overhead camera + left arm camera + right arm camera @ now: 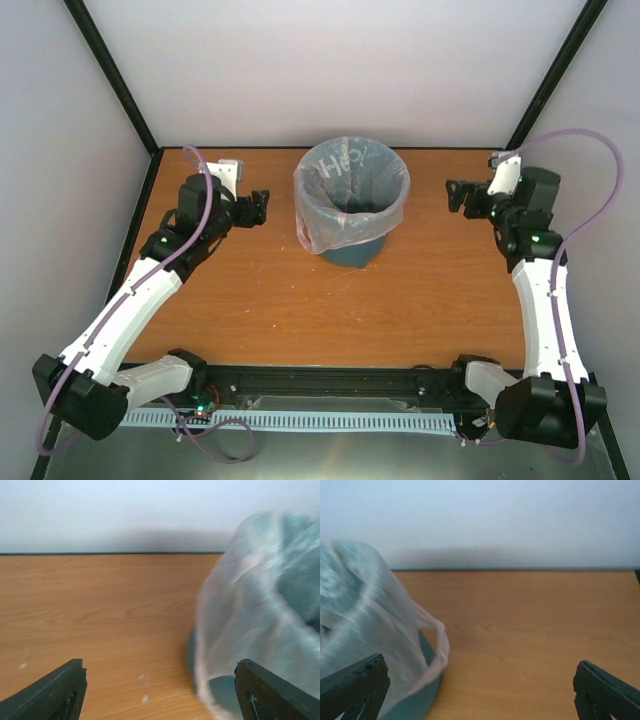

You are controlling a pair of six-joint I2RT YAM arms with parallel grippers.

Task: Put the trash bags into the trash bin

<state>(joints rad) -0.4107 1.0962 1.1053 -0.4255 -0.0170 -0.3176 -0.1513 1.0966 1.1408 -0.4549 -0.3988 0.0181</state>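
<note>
The teal trash bin [352,252] stands upright at the middle back of the wooden table. The pale-pink translucent trash bag [345,190] lines it, its mouth folded over the rim and draped down the outside, white lettering showing at the back. The bag [260,610] and the bin's base [222,687] show at the right of the left wrist view. In the right wrist view the bag [365,615] hangs over the bin [415,700], a loop handle [440,645] dangling. My left gripper [258,208] is open and empty, left of the bin. My right gripper [460,198] is open and empty, right of it.
The wooden table [260,300] is enclosed by white walls with black corner posts [112,70]. A black rail [330,385] with the arm bases runs along the near edge.
</note>
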